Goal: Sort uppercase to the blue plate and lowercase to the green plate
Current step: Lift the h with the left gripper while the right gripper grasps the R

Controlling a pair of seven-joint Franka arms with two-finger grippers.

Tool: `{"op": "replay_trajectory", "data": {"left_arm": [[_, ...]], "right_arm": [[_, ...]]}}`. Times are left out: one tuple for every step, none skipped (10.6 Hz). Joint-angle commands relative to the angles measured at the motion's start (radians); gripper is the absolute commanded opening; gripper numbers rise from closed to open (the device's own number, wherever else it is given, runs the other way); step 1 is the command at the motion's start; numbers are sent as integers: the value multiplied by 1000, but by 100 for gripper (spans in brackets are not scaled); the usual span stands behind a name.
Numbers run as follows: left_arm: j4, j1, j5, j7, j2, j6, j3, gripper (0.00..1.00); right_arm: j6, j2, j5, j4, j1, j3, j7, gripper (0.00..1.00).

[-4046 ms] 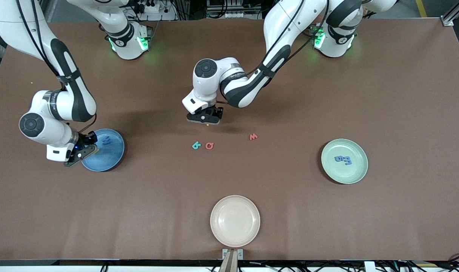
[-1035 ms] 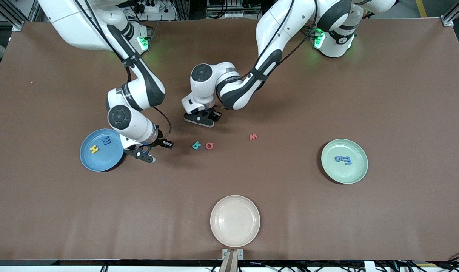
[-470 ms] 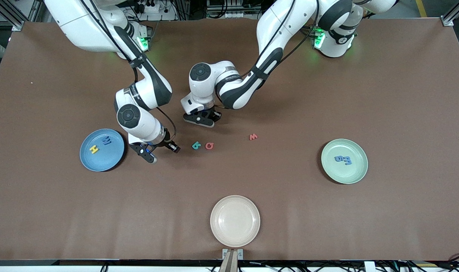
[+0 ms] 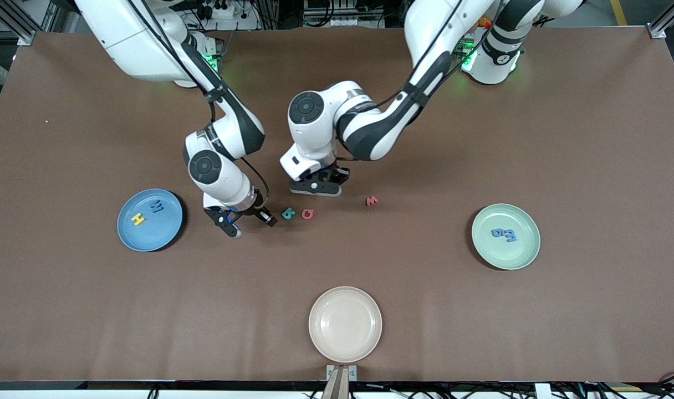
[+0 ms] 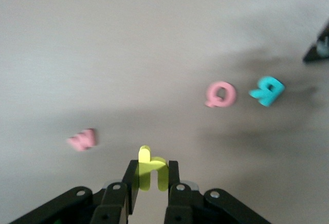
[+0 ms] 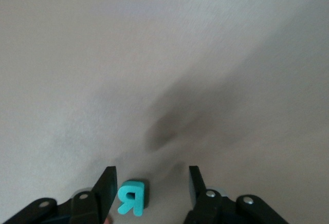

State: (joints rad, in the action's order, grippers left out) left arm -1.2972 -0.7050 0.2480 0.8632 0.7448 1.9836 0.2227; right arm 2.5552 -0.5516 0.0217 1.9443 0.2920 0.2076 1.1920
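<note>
Right hand (image 4: 248, 221) has swung from the blue plate (image 4: 173, 221) to teal R (image 6: 132, 197), fingers spread — left hand (image 5: 152, 179) clenched on yellow h (image 5: 151, 171), hidden from the front camera.

Mid-frame lie teal foam R (image 4: 288, 213), red Q (image 4: 307, 214), red w (image 4: 372, 200) — sky-blue round plate (image 4: 154, 238) holds yellow H (image 4: 139, 219), blue M (image 4: 156, 208); mint-green round plate (image 4: 509, 255) blue g (image 4: 498, 233), blue m (image 4: 510, 237)

My right gripper (image 4: 250, 223): moved from blue plate (image 4: 168, 235) to beside teal R (image 4: 288, 213). Left gripper (image 4: 320, 187): shifted toward red w (image 4: 372, 200).
</note>
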Motion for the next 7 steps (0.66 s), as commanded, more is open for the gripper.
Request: {"op": "replay_trajectory", "data": {"left_arm": [[-40,85,-68,-59,-90,-115,6,0],[-40,137,-90,-93,-113,-155,6,0],[-40,172,-93,-140,-132,-204,6,0],[-40,209,-92,-173,-149,-244,6,0],[-40,258,-92,-228,-169,-290,6,0],[-53,319,-104,-303,-189,-316,7,0],[-82,376,-134,-334,-212,-318,7,0]], "right_arm": [[8,-45,-3,-62,44,-2,98,58],[7,-53,-22,-73,71,-4,141,58],[4,-60,-70,-80,81,-7,194,58],[0,-68,-136,-93,81,-7,245,57],[-4,-76,-191,-91,85,-7,286,57],[-4,-85,-244,-91,93,-7,323,57],[-4,-90,-282,-91,98,-7,351,57]]}}
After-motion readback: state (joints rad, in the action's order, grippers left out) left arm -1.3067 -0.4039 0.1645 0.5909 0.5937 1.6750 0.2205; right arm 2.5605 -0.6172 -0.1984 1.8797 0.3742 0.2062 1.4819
